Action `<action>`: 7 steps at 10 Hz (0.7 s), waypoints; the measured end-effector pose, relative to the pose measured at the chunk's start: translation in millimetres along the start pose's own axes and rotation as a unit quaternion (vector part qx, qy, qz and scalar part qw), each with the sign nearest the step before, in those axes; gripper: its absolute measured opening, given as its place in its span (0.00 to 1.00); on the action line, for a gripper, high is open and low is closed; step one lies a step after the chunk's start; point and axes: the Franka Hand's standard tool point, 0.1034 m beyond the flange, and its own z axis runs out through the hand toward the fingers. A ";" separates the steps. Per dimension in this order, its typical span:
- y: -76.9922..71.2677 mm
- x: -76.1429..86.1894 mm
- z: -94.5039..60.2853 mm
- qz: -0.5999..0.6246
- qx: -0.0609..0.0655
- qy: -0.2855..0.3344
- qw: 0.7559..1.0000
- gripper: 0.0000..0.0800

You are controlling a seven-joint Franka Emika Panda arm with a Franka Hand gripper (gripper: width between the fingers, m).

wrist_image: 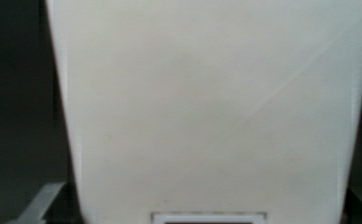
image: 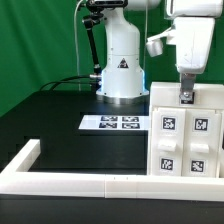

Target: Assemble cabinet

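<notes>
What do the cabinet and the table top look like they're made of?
The cabinet looks like white moulded plastic with a smooth matte finish: its faces are uniform and edges rounded, and in the wrist view it shows a plain, dull surface. Its square tags look printed. The table top is black and non-glossy, possibly cloth or a mat; I can't tell which.

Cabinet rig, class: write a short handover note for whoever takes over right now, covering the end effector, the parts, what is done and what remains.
End effector: down at the top edge of the cabinet; it is open; whether it is closing cannot be told.
Cabinet: white tagged body standing at the exterior view's right, against the white rail. The wrist view is filled by its plain white face.
Marker board: flat on the black table, in front of the arm's base.
Done: cannot be judged from here.
Left: check the grasp, then continue assembly.
</notes>
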 end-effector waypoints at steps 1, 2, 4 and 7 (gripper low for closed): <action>0.0 -0.1 0.0 0.007 0.000 0.000 1.000 0.70; 0.1 -0.3 0.1 0.016 0.000 0.000 1.000 0.70; 0.6 -2.6 0.0 0.064 0.002 0.003 0.998 0.70; 1.5 -2.3 0.7 0.227 -0.002 0.006 0.974 0.70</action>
